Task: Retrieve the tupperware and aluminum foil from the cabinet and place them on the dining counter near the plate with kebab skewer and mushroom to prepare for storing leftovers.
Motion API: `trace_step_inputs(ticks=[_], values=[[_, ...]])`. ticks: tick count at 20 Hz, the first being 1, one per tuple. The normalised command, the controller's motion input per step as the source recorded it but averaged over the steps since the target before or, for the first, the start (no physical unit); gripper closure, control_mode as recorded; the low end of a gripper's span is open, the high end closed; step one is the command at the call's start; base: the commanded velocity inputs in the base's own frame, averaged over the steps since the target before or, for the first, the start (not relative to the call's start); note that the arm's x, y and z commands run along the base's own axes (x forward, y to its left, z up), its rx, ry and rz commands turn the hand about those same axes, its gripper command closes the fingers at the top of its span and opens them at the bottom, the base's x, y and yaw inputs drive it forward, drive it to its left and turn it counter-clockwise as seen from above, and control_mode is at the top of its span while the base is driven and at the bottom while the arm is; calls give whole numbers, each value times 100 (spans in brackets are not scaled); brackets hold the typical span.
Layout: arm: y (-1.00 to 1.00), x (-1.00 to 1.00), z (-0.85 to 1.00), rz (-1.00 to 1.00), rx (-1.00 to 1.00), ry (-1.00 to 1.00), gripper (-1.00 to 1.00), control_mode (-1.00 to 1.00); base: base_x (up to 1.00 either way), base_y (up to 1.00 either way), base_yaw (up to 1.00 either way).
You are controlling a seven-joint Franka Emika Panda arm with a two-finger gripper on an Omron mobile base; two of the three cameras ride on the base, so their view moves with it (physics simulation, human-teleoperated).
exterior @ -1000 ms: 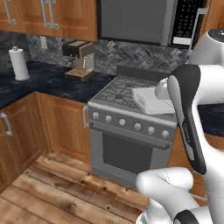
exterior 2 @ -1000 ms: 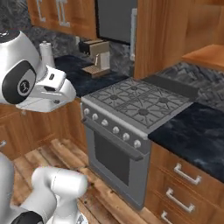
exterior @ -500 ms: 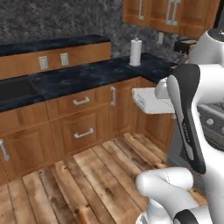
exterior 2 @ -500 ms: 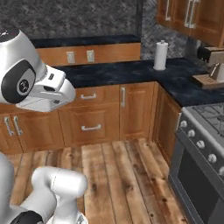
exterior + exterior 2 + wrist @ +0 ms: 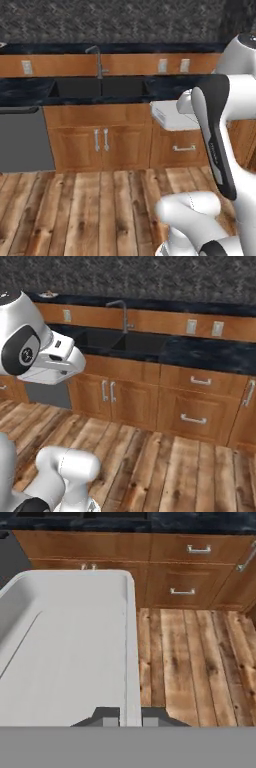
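- Tupperware, a shallow white rectangular plastic container (image 5: 65, 647), sits clamped by its right rim between the fingertips of the gripper (image 5: 130, 716), jaws pinched tight on that thin wall.
- Its long axis runs straight out ahead of the hand, carried level above the wooden plank floor (image 5: 195, 662).
- Beyond it stand wooden base cabinets (image 5: 125, 140) and a dark sink (image 5: 100, 89); the dining counter is the raised ledge behind the sink, I judge.
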Motion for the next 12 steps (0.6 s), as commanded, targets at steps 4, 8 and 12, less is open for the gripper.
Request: trace_step_inputs(ticks=[4, 8, 12], values=[[0, 0, 0, 0, 0, 0, 100, 100, 54, 88, 56], [0, 0, 0, 0, 0, 0, 100, 100, 71, 100, 43], [0, 0, 0, 0, 0, 0, 100, 100, 83, 100, 35]])
